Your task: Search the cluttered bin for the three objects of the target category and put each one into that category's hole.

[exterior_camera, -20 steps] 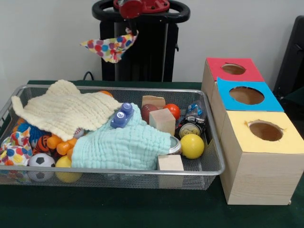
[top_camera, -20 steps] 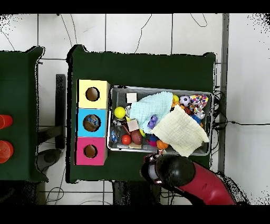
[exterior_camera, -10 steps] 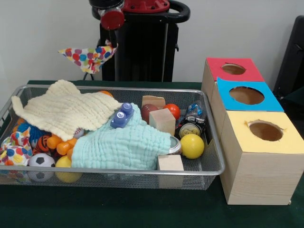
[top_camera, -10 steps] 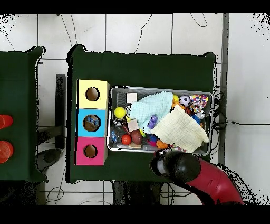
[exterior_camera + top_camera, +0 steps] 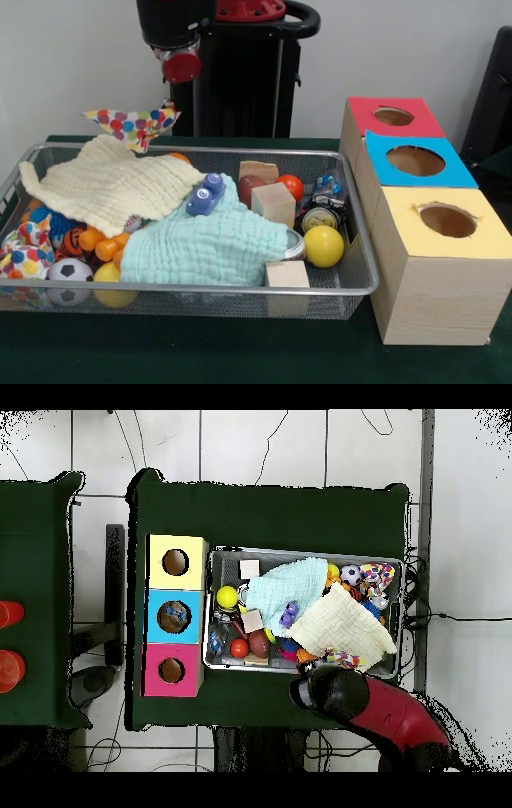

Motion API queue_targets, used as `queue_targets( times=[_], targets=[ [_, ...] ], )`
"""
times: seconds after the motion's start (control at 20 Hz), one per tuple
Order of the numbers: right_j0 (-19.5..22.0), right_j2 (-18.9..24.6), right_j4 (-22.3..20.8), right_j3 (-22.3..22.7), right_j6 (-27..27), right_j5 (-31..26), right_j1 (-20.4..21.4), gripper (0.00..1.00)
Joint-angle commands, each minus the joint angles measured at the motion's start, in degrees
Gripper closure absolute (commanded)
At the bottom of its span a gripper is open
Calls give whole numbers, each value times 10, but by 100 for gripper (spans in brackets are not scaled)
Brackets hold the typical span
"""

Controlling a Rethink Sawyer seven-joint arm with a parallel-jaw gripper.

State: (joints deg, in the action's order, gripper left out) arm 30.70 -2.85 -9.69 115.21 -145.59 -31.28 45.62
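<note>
Gripper (image 5: 170, 104) above bin's far rim, polka-dot cloth (image 5: 132, 125) hanging from it; finger spread can't be made out. Wire bin (image 5: 362, 276) on green table, left of 3 boxes. 2 cans (image 5: 321, 218) visible beside yellow ball (image 5: 324, 246), right end.

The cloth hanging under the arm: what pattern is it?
The cloth is pale with multicoloured polka dots, clearest in the front view.

Three boxes (image 5: 436, 240), two wooden cubes (image 5: 274, 203).
</note>
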Motion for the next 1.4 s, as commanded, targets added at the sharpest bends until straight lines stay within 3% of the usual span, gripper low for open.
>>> queue_targets(
  times=[0.05,0.25,0.3,0.85,1.15,1.4],
  targets=[
    [7,6,-41,-61,7,46,-53,100],
    [4,6,-43,-69,2,48,-59,100],
    [3,6,-42,-69,0,50,-61,0],
    [-5,3,-34,-71,-10,56,-62,0],
    [-17,16,1,-59,-30,32,-44,0],
    [-23,8,-14,-72,-28,57,-54,0]
  ],
)
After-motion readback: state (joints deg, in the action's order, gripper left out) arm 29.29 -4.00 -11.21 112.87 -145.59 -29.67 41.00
